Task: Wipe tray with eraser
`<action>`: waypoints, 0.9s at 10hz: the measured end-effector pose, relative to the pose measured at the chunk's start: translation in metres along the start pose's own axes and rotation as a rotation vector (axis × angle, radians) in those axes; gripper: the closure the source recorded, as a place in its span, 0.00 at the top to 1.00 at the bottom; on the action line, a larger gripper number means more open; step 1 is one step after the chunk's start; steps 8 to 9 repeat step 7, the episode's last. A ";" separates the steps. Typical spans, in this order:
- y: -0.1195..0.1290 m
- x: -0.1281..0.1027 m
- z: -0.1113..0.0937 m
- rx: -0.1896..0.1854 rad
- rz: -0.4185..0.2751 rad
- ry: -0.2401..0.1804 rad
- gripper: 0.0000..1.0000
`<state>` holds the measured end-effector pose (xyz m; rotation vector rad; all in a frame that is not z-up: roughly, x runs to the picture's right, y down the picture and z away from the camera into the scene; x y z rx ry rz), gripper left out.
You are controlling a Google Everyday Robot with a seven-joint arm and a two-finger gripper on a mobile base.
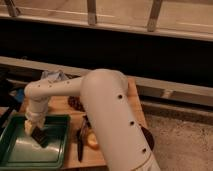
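Observation:
A green tray lies at the front left of the wooden table. My white arm reaches down into it from the right. My gripper hangs over the tray's upper middle part, pointing down. A dark eraser block sits right under it, touching the tray floor. The gripper appears shut on the eraser.
A black-handled tool and a yellow-orange fruit lie on the wooden table just right of the tray. A dark reddish object and crumpled blue-white packaging lie behind. A dark wall and rail run along the back.

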<state>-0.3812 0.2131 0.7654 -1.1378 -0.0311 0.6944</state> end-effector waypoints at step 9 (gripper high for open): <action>0.009 0.083 0.006 -0.018 0.066 0.002 0.00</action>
